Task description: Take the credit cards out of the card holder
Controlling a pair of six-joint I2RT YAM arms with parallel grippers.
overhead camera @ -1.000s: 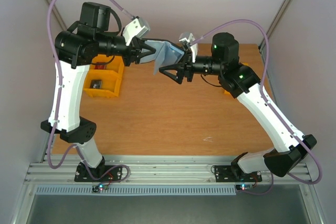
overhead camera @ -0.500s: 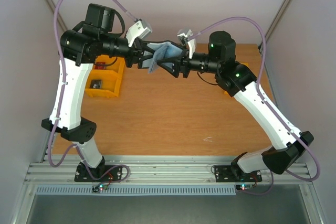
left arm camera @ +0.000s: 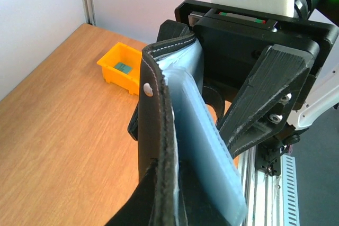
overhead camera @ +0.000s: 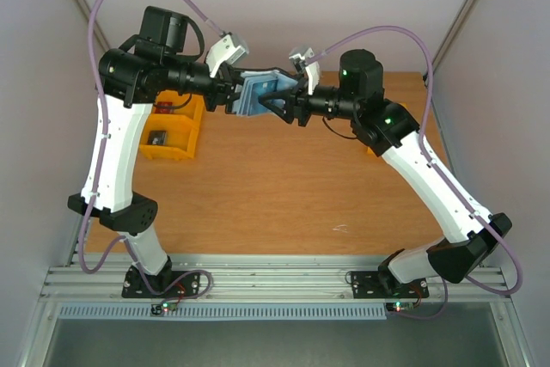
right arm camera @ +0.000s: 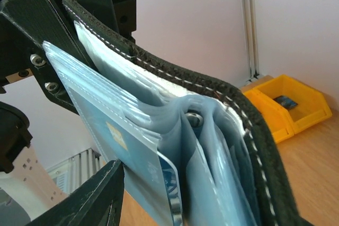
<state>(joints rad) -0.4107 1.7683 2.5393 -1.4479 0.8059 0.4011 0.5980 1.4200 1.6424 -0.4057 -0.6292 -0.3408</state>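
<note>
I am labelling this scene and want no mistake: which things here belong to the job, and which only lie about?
Job:
- black bifold card holder
- pale blue plastic credit card inside it
- left gripper, holding the holder
- right gripper, at its open side

Lying about:
- yellow plastic bin
- wooden table

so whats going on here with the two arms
The left gripper is shut on the black cover of the card holder, holding it open in the air above the table. The right gripper faces it, jaws apart on either side of the clear inner sleeves, where a pale blue card sits. No card is out yet.
</note>
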